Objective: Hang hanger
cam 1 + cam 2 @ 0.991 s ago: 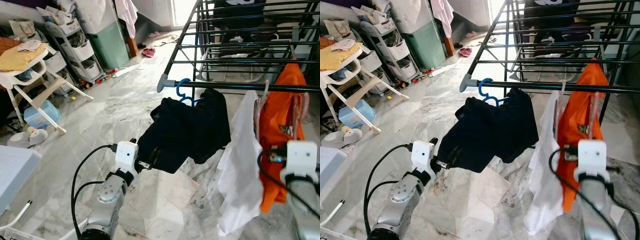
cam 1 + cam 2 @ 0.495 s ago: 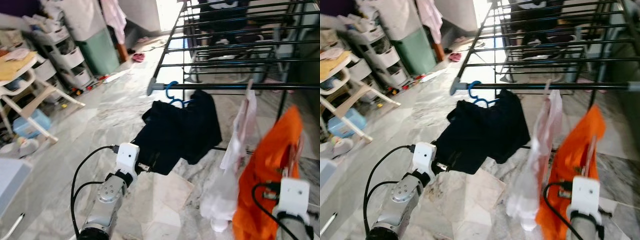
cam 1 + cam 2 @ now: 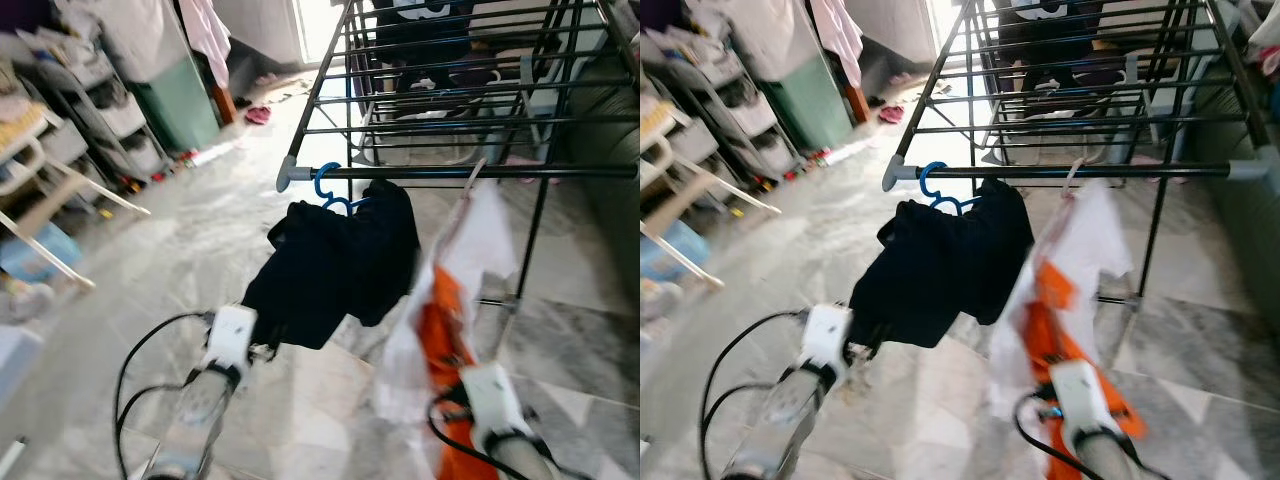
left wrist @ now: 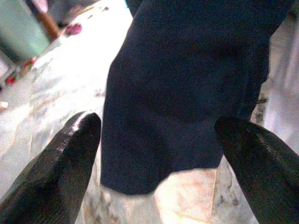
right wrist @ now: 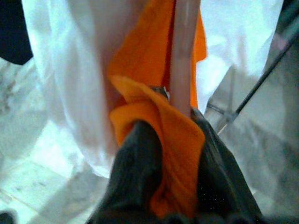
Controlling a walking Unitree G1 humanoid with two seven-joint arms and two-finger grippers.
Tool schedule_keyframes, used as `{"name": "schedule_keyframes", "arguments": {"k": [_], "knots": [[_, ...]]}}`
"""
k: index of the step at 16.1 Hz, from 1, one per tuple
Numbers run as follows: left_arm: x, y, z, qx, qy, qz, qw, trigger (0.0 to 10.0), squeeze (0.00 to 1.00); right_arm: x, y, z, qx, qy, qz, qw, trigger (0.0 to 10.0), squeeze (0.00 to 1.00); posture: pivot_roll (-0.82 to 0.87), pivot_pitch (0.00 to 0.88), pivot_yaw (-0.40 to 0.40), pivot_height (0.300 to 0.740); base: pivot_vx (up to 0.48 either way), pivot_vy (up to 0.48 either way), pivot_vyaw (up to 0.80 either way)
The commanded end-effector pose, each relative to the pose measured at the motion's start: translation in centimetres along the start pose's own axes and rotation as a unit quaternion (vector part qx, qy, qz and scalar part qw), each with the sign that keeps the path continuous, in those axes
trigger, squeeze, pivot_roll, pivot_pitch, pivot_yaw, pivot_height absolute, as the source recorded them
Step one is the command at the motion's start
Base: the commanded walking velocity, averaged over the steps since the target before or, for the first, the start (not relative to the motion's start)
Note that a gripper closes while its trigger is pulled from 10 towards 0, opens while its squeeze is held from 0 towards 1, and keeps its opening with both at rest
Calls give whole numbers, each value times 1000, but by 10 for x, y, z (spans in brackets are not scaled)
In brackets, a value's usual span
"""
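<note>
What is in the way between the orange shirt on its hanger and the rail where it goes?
The white garment hangs from the rail right beside the orange shirt that the right gripper holds. The black garment takes the rail's left end.

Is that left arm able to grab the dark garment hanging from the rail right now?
Probably yes: the left end effector is open with the dark garment hanging right ahead and nothing between.
</note>
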State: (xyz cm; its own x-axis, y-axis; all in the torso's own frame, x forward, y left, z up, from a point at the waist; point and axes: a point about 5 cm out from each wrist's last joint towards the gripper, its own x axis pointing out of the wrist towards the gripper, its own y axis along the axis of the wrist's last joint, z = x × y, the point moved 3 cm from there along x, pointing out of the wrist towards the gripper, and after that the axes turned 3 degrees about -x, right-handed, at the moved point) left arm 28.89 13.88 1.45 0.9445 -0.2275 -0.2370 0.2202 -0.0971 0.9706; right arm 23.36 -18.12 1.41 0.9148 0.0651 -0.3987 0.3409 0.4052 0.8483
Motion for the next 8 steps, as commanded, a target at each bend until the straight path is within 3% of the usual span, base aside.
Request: {"name": "schedule_keyframes", "arguments": {"k": [1, 2, 3, 4, 8], "knots": [[-7, -1, -12, 6, 30, -1, 1000, 10000, 0, 10, 36, -16, -20, 49, 76, 996, 3373, 0, -188, 17, 106, 740, 0, 0, 0], [-11, -5, -15, 3, 44, -2, 999, 10000, 0, 16, 47, -22, -25, 69, 96, 993, 3176, 0, -173, 14, 95, 740, 0, 0, 0], [-14, -7, -19, -3, 66, -2, 998, 10000, 0, 25, 55, -23, -31, 80, 104, 991, 8000, 0, -138, 0, 66, 740, 0, 0, 0], [-15, -7, -23, -8, 83, 1, 997, 10000, 0, 31, 59, -24, -39, 87, 108, 990, 10000, 0, -123, 0, 49, 740, 0, 0, 0], [-18, -2, -29, -22, 139, 16, 990, 10000, 0, 56, 81, -32, -56, 113, 128, 984, 10000, 0, -53, 0, -14, 740, 0, 0, 0]]}}
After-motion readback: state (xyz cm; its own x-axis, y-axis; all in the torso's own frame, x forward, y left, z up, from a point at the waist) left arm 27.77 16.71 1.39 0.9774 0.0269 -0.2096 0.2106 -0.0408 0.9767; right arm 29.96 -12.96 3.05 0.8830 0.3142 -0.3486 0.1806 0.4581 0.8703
